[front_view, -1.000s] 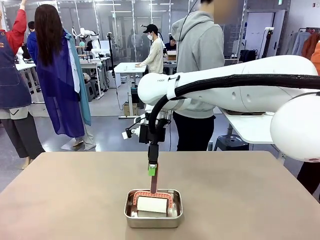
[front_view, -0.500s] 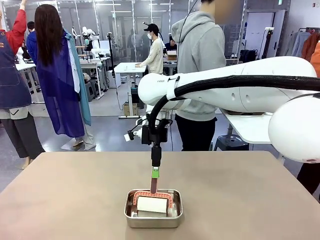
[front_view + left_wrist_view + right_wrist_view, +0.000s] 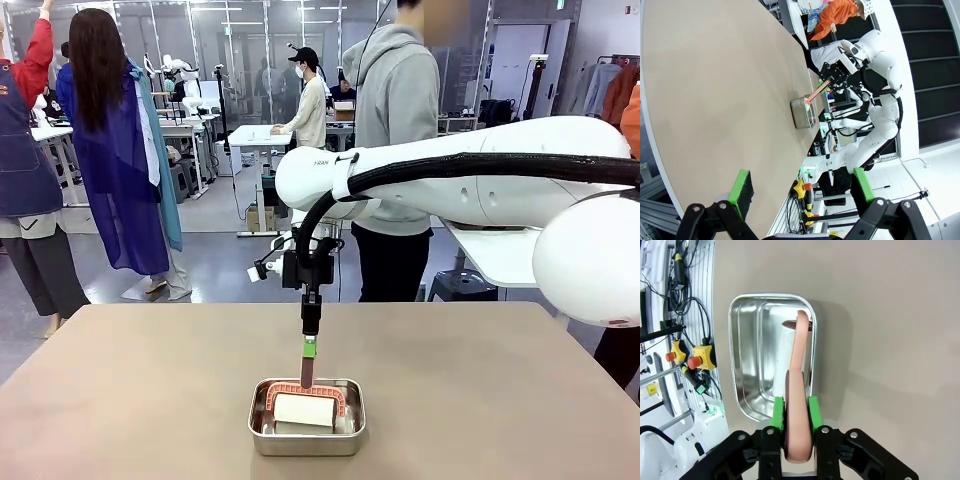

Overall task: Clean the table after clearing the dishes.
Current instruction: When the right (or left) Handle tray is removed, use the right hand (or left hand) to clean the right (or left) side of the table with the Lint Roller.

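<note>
The taupe table (image 3: 120, 380) lies bare across its left half. By one table edge, the left gripper (image 3: 801, 181) hangs with jaws spread wide, holding nothing. Midway along the near edge sits a square steel pan (image 3: 258, 432) with a white roller (image 3: 303, 408) in it. The right gripper (image 3: 309, 348) is pinched tight on the roller's upright pink handle (image 3: 307, 372). Open tabletop runs on to the right edge.
</note>
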`<control>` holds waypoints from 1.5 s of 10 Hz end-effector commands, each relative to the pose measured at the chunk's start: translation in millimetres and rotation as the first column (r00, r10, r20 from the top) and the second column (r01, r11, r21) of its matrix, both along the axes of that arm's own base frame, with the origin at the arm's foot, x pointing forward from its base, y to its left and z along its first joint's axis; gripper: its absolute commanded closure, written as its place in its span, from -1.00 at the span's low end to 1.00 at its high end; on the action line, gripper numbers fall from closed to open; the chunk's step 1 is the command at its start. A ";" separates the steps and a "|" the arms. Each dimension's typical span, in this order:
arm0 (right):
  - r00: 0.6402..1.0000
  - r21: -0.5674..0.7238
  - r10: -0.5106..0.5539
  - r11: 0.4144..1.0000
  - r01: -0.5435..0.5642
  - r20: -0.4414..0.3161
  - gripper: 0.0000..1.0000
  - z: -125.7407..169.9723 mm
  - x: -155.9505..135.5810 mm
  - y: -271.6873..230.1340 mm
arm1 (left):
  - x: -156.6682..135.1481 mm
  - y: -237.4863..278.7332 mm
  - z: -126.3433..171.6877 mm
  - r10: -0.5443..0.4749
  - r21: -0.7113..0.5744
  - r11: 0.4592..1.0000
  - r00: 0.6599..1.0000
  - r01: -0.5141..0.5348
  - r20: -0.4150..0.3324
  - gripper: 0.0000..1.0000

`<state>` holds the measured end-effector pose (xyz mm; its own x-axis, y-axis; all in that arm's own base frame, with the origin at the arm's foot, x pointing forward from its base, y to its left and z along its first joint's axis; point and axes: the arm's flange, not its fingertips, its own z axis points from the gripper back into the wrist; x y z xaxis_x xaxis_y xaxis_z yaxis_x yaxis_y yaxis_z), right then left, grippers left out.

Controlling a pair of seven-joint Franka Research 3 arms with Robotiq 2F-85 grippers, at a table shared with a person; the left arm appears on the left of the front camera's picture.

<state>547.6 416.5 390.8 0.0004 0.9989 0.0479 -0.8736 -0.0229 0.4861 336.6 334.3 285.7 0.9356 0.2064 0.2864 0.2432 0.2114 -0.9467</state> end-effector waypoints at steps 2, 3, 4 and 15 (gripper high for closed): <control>1.000 -0.028 -0.013 1.000 0.013 0.002 1.00 6.8 -0.1 7.3 | -3.1 -0.6 1.9 0.005 0.001 1.000 1.000 -0.005 -0.001 -1.00; 0.999 -0.032 -0.031 0.999 0.031 0.006 1.00 13.1 -6.4 6.9 | -3.1 -0.6 1.9 0.005 0.001 1.000 1.000 -0.005 -0.001 -1.00; 0.997 -0.010 -0.071 0.997 0.071 0.018 1.00 26.7 -18.3 0.7 | -3.1 -0.6 1.9 0.005 0.001 1.000 1.000 -0.005 -0.001 -1.00; 0.152 -0.010 -0.988 0.152 0.988 -0.041 0.77 85.8 -201.2 -282.4 | -3.1 -0.6 1.9 0.005 0.001 1.000 1.000 -0.005 -0.001 -1.00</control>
<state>364.8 130.6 484.3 0.9651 0.2620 0.0059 -0.2274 0.8260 0.5157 336.5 334.4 285.5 0.9357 0.2065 0.2860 0.2427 0.2117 -0.9467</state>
